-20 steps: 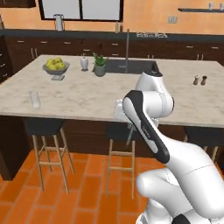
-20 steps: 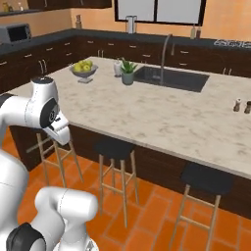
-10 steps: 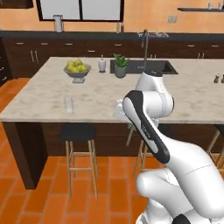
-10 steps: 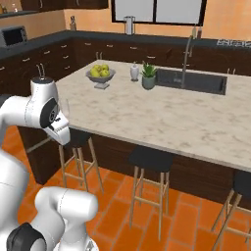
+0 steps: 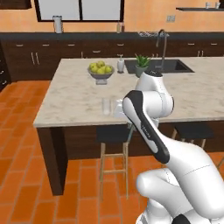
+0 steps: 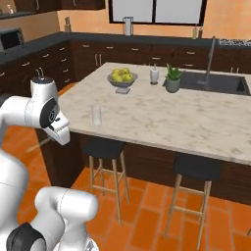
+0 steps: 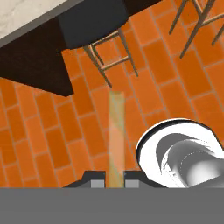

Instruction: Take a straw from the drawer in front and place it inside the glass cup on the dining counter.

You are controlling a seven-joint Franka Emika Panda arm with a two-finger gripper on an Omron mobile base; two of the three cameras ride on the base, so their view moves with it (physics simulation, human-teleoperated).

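My gripper (image 7: 115, 177) is shut on the straw (image 7: 116, 135), a pale tan stick that runs up from between the fingertips over the orange tile floor. From the right base camera the straw (image 6: 38, 144) sticks out low and to the left of the hand, off the near left corner of the dining counter (image 6: 162, 117). The glass cup (image 6: 96, 115) stands upright near that counter's front edge, apart from the hand. In the left base view the glass cup (image 5: 106, 106) is just left of my arm on the dining counter (image 5: 70, 96). The drawer is out of view.
A fruit bowl (image 5: 101, 70), a white soap bottle (image 5: 120, 64), a potted plant (image 5: 141, 65) and a black sink (image 5: 159, 65) sit farther back on the island. Black stools (image 6: 105, 149) (image 6: 196, 169) stand under its front edge, one of them (image 7: 94, 19) ahead of the hand.
The whole picture has shifted: the base has driven, so the island and the glass now appear farther right and closer. The gripper stays shut on the straw.
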